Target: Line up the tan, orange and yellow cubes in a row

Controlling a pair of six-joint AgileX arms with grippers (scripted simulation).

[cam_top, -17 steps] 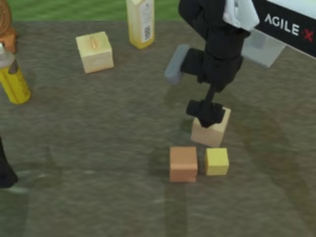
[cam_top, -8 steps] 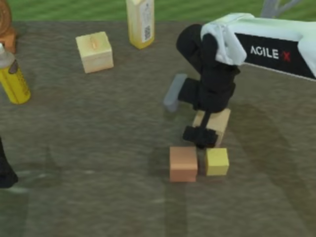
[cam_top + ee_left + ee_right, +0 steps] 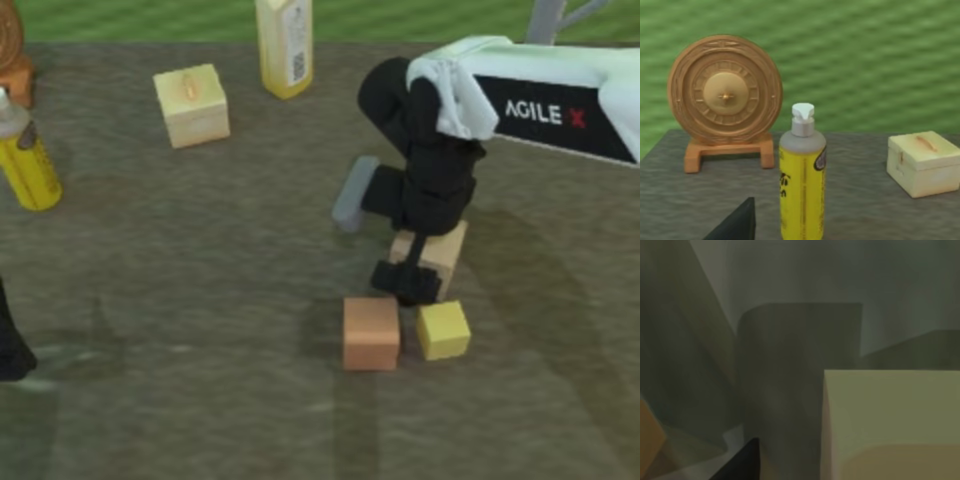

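Right gripper (image 3: 405, 282) hides much of tan cube (image 3: 447, 250) (jaws seemingly clamping it; uncertain).

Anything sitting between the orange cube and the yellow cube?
Nothing. In the top view only a narrow strip of bare table separates the orange cube from the yellow cube; the right gripper is just behind that gap.

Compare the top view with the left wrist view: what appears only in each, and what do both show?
Only the top view shows the right gripper down at the tan cube, with the orange cube and yellow cube in front of it, plus a tall bottle at the far edge. Only the left wrist view shows the whole round wooden ornament on its stand. Both show the yellow pump bottle and the cream block.
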